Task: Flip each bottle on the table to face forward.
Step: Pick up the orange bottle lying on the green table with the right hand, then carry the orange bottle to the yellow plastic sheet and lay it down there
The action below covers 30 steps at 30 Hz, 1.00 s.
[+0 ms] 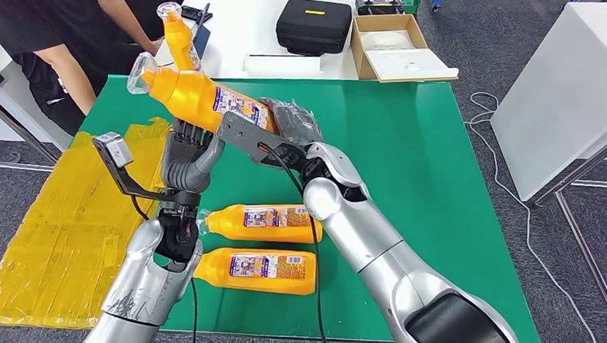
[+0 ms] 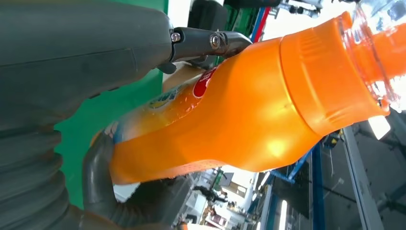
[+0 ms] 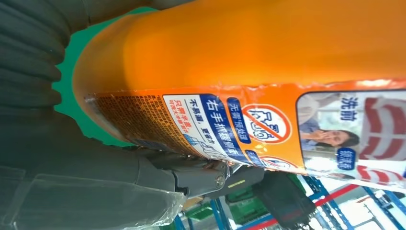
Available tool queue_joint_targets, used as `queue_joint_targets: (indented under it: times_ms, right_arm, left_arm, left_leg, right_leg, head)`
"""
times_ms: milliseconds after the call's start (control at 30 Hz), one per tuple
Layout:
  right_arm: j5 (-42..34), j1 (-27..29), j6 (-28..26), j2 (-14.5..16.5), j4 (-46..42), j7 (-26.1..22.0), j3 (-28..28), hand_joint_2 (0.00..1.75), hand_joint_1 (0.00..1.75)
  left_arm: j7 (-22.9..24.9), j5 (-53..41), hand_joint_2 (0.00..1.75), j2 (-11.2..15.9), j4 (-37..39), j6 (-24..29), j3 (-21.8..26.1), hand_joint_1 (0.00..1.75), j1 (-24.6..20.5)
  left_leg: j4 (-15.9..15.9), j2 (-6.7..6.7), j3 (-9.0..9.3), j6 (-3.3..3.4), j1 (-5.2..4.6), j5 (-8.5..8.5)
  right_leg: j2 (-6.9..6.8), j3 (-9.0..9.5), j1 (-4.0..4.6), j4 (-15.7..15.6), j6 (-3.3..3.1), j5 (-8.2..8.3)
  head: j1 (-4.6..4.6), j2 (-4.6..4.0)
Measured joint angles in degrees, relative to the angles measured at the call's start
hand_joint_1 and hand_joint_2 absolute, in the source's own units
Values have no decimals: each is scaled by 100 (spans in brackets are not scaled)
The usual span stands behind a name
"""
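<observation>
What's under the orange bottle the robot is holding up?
Under the raised bottle are the left hand and the green table. Both hands hide part of its underside.

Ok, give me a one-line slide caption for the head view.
Both hands, left hand and right hand, hold an orange bottle above the green table.

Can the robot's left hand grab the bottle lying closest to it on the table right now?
Probably not yet. The left hand and right hand both hold the raised bottle, so it is busy, though the nearest bottle lies uncovered.
</observation>
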Motion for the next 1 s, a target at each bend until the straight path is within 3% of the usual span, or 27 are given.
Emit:
queue_joint_targets:
  times_ms: [400,700,833,967,1000]
  right_arm:
    - [-73,459,17,113,-233,173,1443,175,175]
    - [71,630,20,88,-467,186,1959,175,174]
    - [233,805,23,54,-655,180,2022,175,175]
    - [373,934,29,9,-819,166,2019,175,175]
    - [392,957,29,3,-843,161,2018,175,175]
  left_arm:
    - [-204,-132,175,40,-200,164,219,0,272]
    - [-345,-284,175,80,-493,176,518,0,622]
    - [-352,-384,175,80,-664,113,622,59,786]
    - [-335,-462,175,71,-774,42,673,59,885]
    - [-331,-467,175,67,-787,38,680,88,902]
  left_leg:
    - [-1,-2,-6,-1,1,-1]
    - [-1,0,-6,-1,-1,-1]
    - [-1,-1,-6,-1,-2,-1]
    - [-1,1,-6,-1,-6,-3]
    - [-1,1,-6,-1,-7,-3]
  right_leg:
    - [5,-13,6,0,-3,-3]
    - [6,-13,5,-1,-3,-3]
    - [5,-19,6,-2,-3,-3]
    - [6,-28,12,-3,-3,-3]
    - [6,-30,13,-3,-3,-3]
  head:
    - [3,0]
    - [5,0]
    - [4,0]
    - [4,0]
    - [4,0]
